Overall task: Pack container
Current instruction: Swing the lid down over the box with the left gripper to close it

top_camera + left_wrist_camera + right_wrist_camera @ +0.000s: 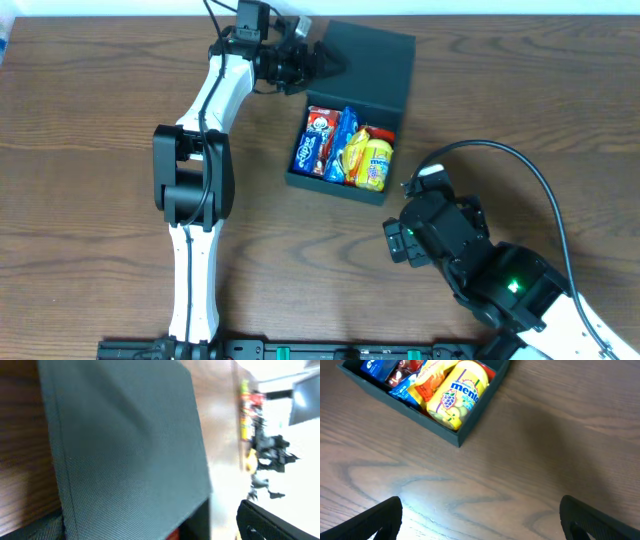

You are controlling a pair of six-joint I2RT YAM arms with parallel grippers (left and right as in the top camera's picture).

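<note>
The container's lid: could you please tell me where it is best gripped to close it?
Probably by the left side edge of the lid, coming from the left: it stands raised over the snacks, that thin edge is free, and the left gripper sits beside it.

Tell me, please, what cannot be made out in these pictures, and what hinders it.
- Overhead: the left gripper is dark against the dark lid, so it is unclear whether its jaws are open or hold the lid.
- Left wrist: the lid fills most of the view, and the background is blurred.
- Right wrist: the top edge cuts off the container. Only two corners show, with some of the snacks.
</note>
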